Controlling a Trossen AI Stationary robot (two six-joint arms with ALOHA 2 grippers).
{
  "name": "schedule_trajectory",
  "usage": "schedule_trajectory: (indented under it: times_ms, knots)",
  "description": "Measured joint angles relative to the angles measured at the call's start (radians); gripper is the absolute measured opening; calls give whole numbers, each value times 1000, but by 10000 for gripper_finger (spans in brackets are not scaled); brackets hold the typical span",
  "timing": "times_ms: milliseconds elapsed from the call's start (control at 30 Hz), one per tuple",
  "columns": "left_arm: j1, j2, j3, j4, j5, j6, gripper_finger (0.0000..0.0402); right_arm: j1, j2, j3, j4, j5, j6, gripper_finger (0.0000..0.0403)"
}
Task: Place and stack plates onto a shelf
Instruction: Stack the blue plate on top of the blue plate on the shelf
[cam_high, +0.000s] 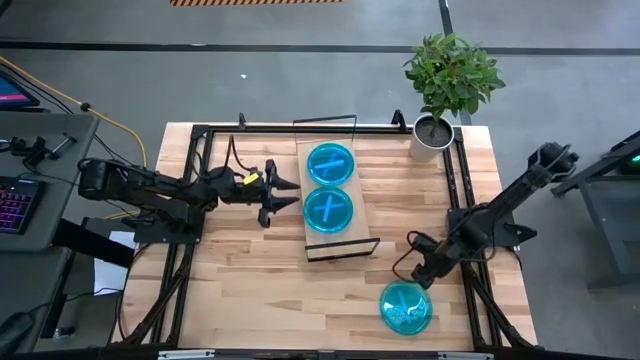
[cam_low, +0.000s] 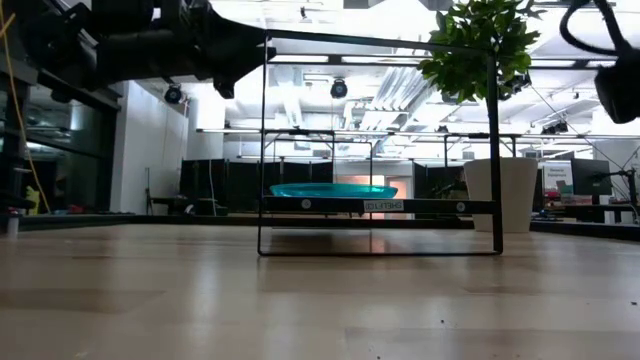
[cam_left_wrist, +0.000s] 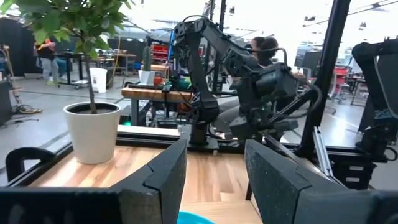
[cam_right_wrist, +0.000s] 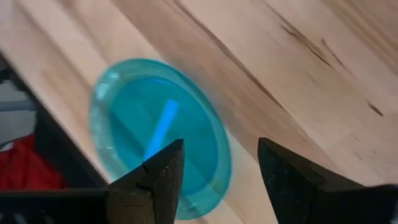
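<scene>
Two cyan plates lie flat side by side on the light-wood shelf (cam_high: 340, 238): one toward the far end (cam_high: 330, 163), one nearer (cam_high: 329, 210). Another cyan plate (cam_high: 406, 307) lies flat on the table near the front right; it also shows in the right wrist view (cam_right_wrist: 155, 130). My left gripper (cam_high: 290, 192) is open and empty, level, just left of the shelf, above the table. My right gripper (cam_high: 422, 275) is open and empty, just above and behind the front plate, pointing down at it.
A potted plant (cam_high: 445, 85) in a white pot stands at the table's far right corner. A black metal frame (cam_high: 200, 150) runs along the table's edges. Bare wood lies left of and in front of the shelf.
</scene>
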Motion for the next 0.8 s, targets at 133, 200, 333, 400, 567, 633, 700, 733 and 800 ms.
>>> schedule_trajectory:
  times_ms: [133, 200, 333, 400, 567, 633, 700, 733, 800]
  knots:
    - [-10, 0, 0, -1, 0, 1, 155, 1, 74, -1, 24, -30, 5, 188]
    - [-11, 0, 0, -1, 0, 2, 155, -2, 111, -1, 37, -57, -6, 188]
    - [-10, 0, 0, -1, 0, 2, 155, -11, 174, -1, 62, -130, -10, 188]
    - [-10, 0, 0, -2, 0, 2, 155, -15, 204, -1, 90, -146, -13, 188]
    - [-10, 0, 1, -2, 0, 4, 155, -15, 262, -1, 168, -156, -41, 188]
    - [-10, 0, 1, -3, 0, 14, 155, -16, 279, 1, 180, -159, -45, 188]
    - [-10, 0, 1, -3, 0, 19, 155, -16, 293, 2, 181, -162, -46, 188]
    - [-10, 0, 1, -3, 0, 19, 155, -16, 299, 3, 181, -165, -46, 188]
    - [-10, 0, 1, -3, 0, 20, 155, -16, 307, 4, 181, -169, -47, 188]
